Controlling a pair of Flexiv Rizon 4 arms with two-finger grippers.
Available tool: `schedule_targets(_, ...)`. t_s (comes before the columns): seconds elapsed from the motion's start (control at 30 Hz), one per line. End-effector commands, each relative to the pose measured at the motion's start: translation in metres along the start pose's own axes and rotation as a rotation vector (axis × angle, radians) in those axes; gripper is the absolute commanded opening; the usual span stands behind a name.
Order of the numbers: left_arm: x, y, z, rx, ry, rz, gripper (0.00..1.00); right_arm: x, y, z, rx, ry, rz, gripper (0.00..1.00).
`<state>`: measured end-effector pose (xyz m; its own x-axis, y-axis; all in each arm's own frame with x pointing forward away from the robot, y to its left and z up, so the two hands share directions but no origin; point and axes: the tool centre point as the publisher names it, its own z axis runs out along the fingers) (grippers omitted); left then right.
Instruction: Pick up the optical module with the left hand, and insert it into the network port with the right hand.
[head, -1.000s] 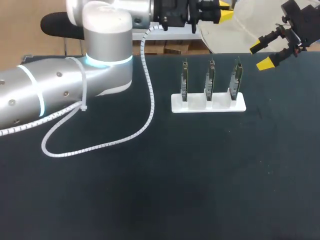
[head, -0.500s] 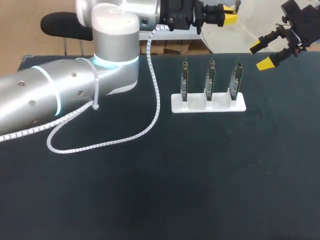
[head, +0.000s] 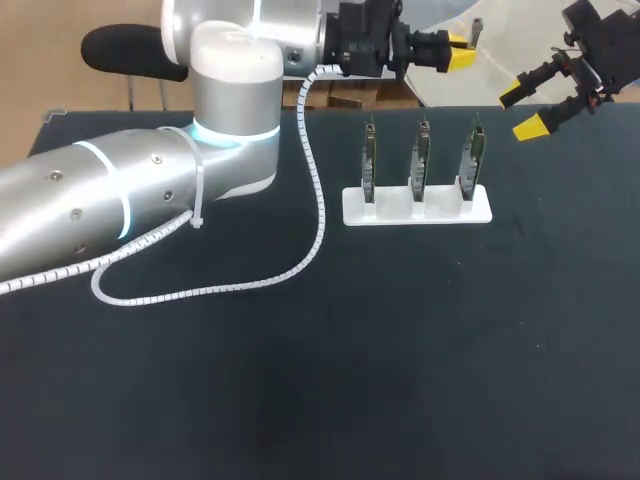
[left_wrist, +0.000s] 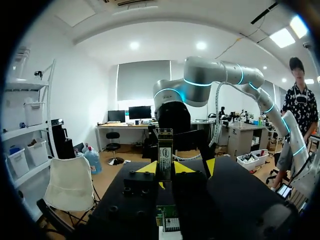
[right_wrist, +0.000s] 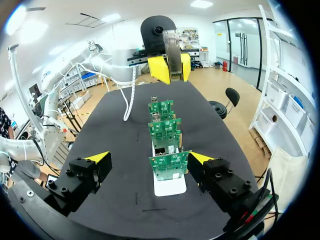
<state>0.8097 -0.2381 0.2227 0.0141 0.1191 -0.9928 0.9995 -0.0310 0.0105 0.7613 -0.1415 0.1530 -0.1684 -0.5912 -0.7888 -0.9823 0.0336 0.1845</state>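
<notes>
The left pincer (head: 456, 52) is clamped on the module (left_wrist: 165, 155), which it holds upright over the desk's far edge, beyond the boards (head: 420, 165). The right pincer (head: 522, 110) hangs to the module's right, fingers apart and empty, likely placed to take it.

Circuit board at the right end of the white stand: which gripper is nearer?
Right. The right gripper hangs open just off that circuit board; the left gripper is farther, past the table's far edge.
</notes>
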Motion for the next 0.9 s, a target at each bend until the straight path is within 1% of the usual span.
schedule_targets(0.03, -0.003, -0.004, 0.005, -0.016, 0.022, 0.0, 0.0, 0.0, 0.001, 0.0, 0.003, 0.001, 0.0, 1.0)
schedule_targets(0.2, -0.004, -0.008, 0.013, -0.086, -0.003, 0.007, 0.0, 0.0, 0.001, 0.0, 0.003, 0.001, 0.0, 1.0)
schedule_targets(0.23, -0.003, -0.009, 0.015, -0.079, 0.002, 0.006, 0.0, 0.0, 0.001, 0.0, 0.003, 0.001, 0.0, 1.0)
schedule_targets(0.33, -0.005, -0.011, 0.018, -0.13, -0.017, 0.001, 0.0, 0.0, 0.001, 0.0, 0.003, 0.001, 0.0, 1.0)
schedule_targets(0.47, -0.002, -0.016, 0.027, -0.131, -0.028, -0.005, 0.0, 0.0, 0.001, 0.0, 0.003, 0.001, 0.0, 1.0)
schedule_targets(0.7, 0.007, -0.023, 0.031, -0.181, -0.04, -0.035, 0.0, 0.0, 0.001, 0.0, 0.003, 0.001, 0.0, 1.0)
schedule_targets(0.9, 0.012, -0.026, 0.026, -0.161, -0.014, -0.02, 0.0, 0.0, 0.001, 0.0, 0.003, 0.001, 0.0, 1.0)
